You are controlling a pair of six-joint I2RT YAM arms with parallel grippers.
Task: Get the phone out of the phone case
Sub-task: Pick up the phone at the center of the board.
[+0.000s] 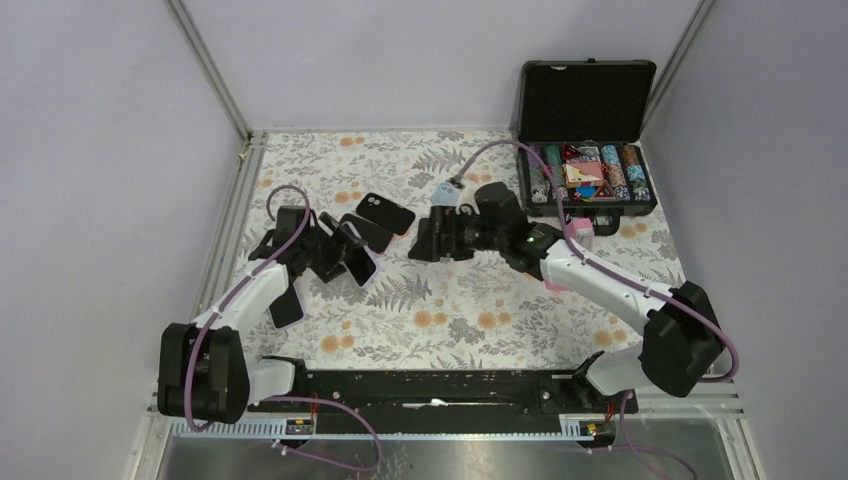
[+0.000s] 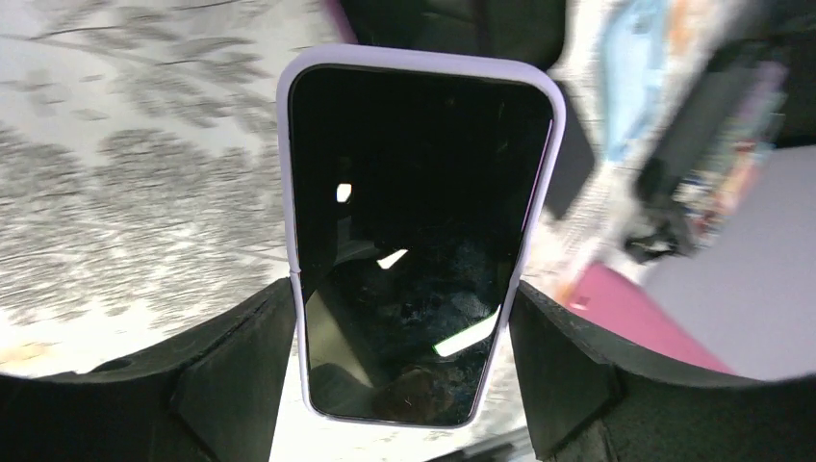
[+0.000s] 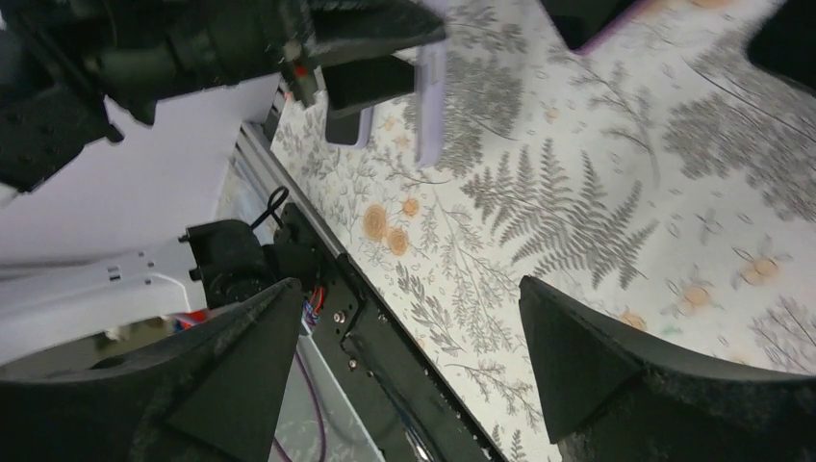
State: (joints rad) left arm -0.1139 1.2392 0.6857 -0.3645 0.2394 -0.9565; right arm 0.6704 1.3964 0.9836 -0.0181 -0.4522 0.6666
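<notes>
Plainly the left gripper (image 2: 404,358) is pinching the lilac phone case (image 2: 286,192) across its long edges, with one black finger (image 2: 241,366) on each side in the lower half of the left wrist view. The phone (image 2: 414,241) sits inside it, dark screen facing the camera and its far end towards the top of the frame. In the top view this bundle is left of centre, apparently lifted off the floral table (image 1: 470,320). The right gripper (image 3: 409,318) is spread wide and holds nothing; it hangs near the middle of the top view, aimed at the case, which shows edge-on near the top of the right wrist view. To do this step well, I judge, the free end should be offered to the right fingers, which should catch only the soft lip at a corner and peel it back, with the left grip kept low so it does not squeeze phone and case together. Spare black cases (image 1: 385,212) lie just above
</notes>
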